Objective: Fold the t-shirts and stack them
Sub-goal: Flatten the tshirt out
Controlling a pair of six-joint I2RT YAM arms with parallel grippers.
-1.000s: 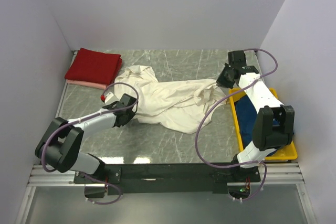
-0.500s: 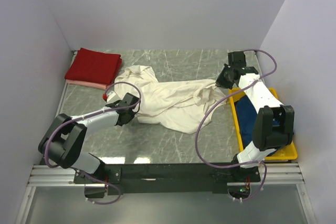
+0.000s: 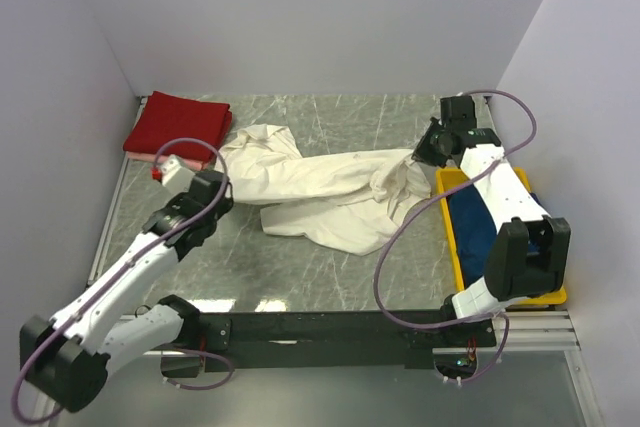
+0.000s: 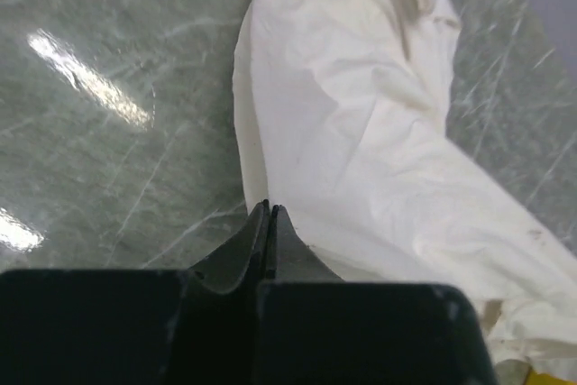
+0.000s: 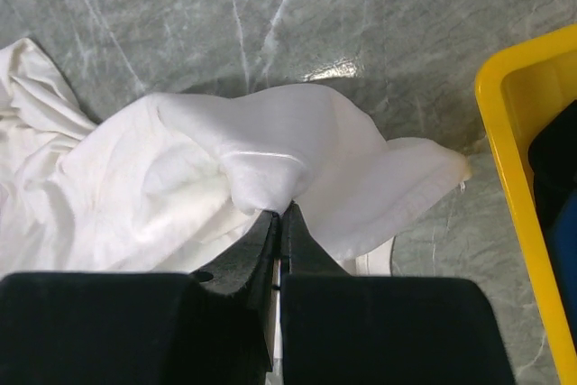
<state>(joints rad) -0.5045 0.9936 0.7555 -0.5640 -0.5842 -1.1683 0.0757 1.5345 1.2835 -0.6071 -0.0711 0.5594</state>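
Right fingers (image 5: 257,242) pinch the cream shirt (image 5: 270,132), left fingers (image 4: 242,254) are shut at its edge, grip unclear: draw it gently flat across the bench (image 3: 330,277).

cream t-shirt (image 3: 330,192): plain off-white, no print
dark red t-shirt (image 3: 180,125): plain deep red
pink t-shirt (image 3: 140,155): pale pink edge showing under the red
navy t-shirt (image 3: 475,222): dark blue
bin (image 3: 452,247): bright yellow
surface (image 3: 330,277): grey-green marble pattern, white veins
arms (image 3: 110,287): white shells, black joints
cables (image 3: 380,267): purple
walls (image 3: 300,17): pale lilac-white
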